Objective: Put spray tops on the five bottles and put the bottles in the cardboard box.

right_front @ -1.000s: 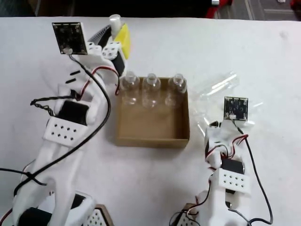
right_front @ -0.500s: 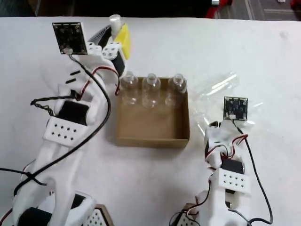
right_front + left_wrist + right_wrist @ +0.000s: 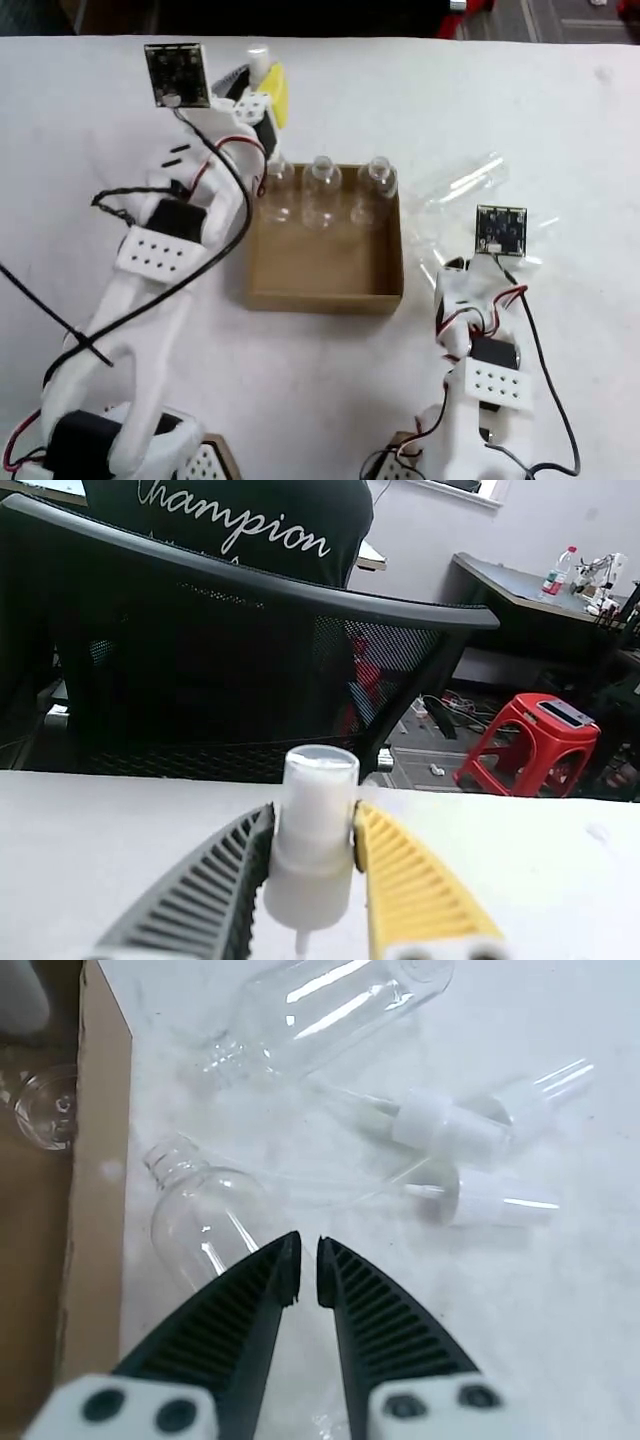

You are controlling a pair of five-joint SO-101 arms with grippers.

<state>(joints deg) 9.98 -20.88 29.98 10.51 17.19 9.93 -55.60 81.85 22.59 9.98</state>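
Note:
My left gripper (image 3: pixel 312 825) is shut on a white spray top (image 3: pixel 315 800), held above the table just past the far left corner of the cardboard box (image 3: pixel 322 298). In the high view that gripper (image 3: pixel 259 76) hovers near the leftmost of three clear bottles (image 3: pixel 322 192) standing open-necked along the box's far wall. My right gripper (image 3: pixel 307 1272) is shut and empty, low over a clear bottle (image 3: pixel 205 1222) lying right of the box. A second bottle (image 3: pixel 330 1005) and three white spray tops (image 3: pixel 455 1130) lie beyond it.
The box's near half is bare cardboard (image 3: pixel 320 262). A white cloth (image 3: pixel 500 110) covers the table. Beyond the table's far edge stand a black mesh chair (image 3: pixel 250 640) and a red stool (image 3: pixel 540 735).
My left arm has swung right toward the box's far left corner, carrying the spray top. The right arm has not moved.

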